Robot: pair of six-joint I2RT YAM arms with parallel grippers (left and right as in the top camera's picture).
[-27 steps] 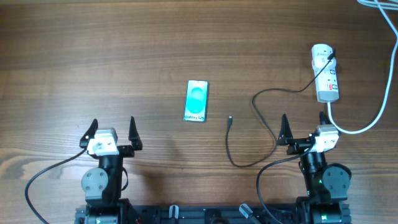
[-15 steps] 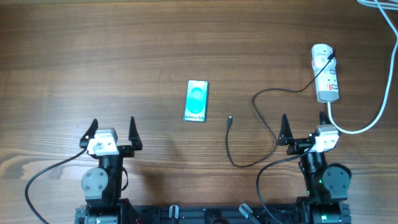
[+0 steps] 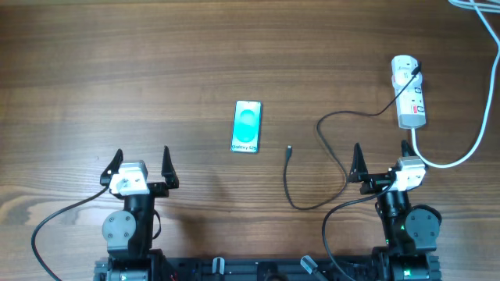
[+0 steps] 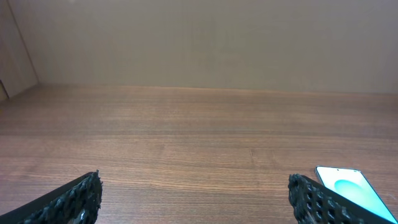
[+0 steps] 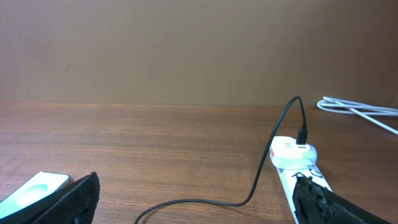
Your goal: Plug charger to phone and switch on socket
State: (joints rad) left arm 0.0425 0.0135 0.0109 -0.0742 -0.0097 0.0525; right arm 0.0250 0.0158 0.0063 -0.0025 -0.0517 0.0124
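Observation:
The phone point(image 3: 247, 126) lies flat mid-table, cyan screen up; its corner shows in the left wrist view point(image 4: 351, 190) and in the right wrist view point(image 5: 34, 190). The charger cable point(image 3: 332, 168) loops across the wood, its connector tip point(image 3: 288, 151) loose right of the phone, its plug in the far end of the white socket strip point(image 3: 408, 92) point(image 5: 292, 152). My left gripper point(image 3: 141, 161) point(image 4: 194, 199) stands open near the front edge, left of the phone. My right gripper point(image 3: 381, 156) point(image 5: 196, 199) is open too, just in front of the socket, with the cable passing ahead of its fingers.
A thick white cord point(image 3: 476, 140) runs from the socket's near end around the right edge and off the far right corner point(image 5: 354, 109). A plain wall stands behind the wooden table point(image 3: 156, 62).

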